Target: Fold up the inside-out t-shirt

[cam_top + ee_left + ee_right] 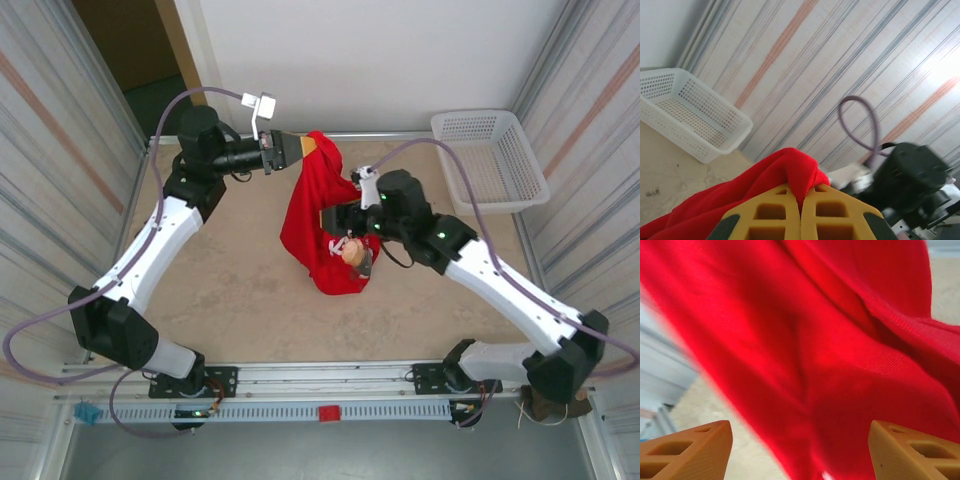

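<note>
Left gripper (801,200): yellow fingers (770,212) pressed together, with a fold of red cloth nipped in the seam between them.
Left gripper, from above (303,147): raised over the middle of the table's far side, pointing right, with the topmost corner of the cloth at its tip.
Right gripper (800,440): spread wide, one yellow fingertip (695,447) at the lower left of its wrist view and the other at the lower right; nothing is pinched between them.
Right gripper, from above (338,218): near the middle of the table, pointing left, close against the right side of the hanging cloth (whether it touches the cloth, I cannot tell).
Inside-out t-shirt (310,225): bright red, hanging in a long bunch from the left gripper's pinch down to the table, where its lower end lies crumpled.
T-shirt at the left wrist (715,210): humps up over the fingertips and falls away to the lower left.
T-shirt at the right wrist (840,340): broad red folds just ahead of the open fingers, blurred on the left side.
Pale patch (352,250): sits on the lower folds near the right gripper; too small to tell what it is.
Table (230,290): beige, mottled top, bare around the cloth.
Basket (478,115): white, perforated, at the far-right corner of the table, well apart from the t-shirt.
Cable (874,131): purple, looping up from the right arm's dark wrist.
</note>
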`<state>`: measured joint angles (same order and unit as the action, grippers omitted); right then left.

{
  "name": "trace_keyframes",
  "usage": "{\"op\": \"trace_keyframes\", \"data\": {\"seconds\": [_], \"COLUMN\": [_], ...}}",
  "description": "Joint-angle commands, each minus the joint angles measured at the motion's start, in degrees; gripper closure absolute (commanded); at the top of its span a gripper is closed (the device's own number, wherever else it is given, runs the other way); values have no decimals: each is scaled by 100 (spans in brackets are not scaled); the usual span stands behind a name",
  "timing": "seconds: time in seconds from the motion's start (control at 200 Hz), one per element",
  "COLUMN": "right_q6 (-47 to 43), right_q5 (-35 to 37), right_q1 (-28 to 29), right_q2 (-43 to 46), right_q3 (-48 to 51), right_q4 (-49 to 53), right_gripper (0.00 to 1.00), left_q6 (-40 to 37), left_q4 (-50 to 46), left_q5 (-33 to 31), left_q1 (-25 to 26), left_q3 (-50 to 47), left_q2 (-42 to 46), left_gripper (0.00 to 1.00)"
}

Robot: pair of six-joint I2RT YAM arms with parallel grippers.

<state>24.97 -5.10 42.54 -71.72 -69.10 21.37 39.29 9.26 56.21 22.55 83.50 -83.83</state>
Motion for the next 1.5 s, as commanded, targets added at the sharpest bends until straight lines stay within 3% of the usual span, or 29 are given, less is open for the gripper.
{"op": "trace_keyframes", "data": {"seconds": [0.0, 0.065, 0.085, 0.16, 0.185, 0.346, 0.406, 0.511, 0.666, 0.817, 0.927, 1.117, 1.353, 1.493], "right_q6": [-73, -160, -196, -323, -351, -424, -361, -159, 130, 319, 482, 717, 917, 1238], "right_q5": [1007, 1049, 1022, 803, 702, -137, -448, -953, -1696, -2147, -2380, -2491, -2558, -2719], "right_q1": [30, -41, -54, -170, -211, -443, -612, -932, -1401, -1740, -1835, -1812, -1802, -1783], "right_q2": [-384, -691, -776, -952, -957, -484, -278, 57, 469, 638, 620, 605, 836, 968], "right_q3": [-323, -535, -589, -768, -775, -372, -195, 100, 489, 642, 618, 598, 725, 892], "right_q4": [-158, -184, -186, -113, -86, -216, -252, -336, -510, -587, -706, -837, -915, -1245], "right_gripper": [28, 32, 37, 88, 100, 100, 100, 100, 100, 100, 100, 100, 100, 100], "left_q6": [154, 191, 210, 254, 251, 201, 87, -352, -972, -1905, -2233, -2693, -2725, -2869], "left_q4": [295, 323, 350, 356, 307, -302, -591, -930, -699, -665, -387, -370, -584, -994], "left_q5": [199, 203, 199, 85, 37, -475, -742, -1345, -2363, -4501, -5714, -6231, -7108, -7133], "left_q1": [143, 205, 219, 196, 177, -216, -355, -436, -97, 1219, 2058, 2543, 2606, 2565], "left_q3": [315, 345, 334, 354, 395, 981, 1198, 1011, -737, -2391, -2918, -2532, -2136, -1616], "left_q2": [-61, -123, -144, -239, -303, -954, -1191, -1175, -101, 1140, 1320, 629, -73, -627], "left_gripper": [100, 100, 100, 100, 100, 100, 71, 48, 35, 31, 30, 29, 30, 30]}}
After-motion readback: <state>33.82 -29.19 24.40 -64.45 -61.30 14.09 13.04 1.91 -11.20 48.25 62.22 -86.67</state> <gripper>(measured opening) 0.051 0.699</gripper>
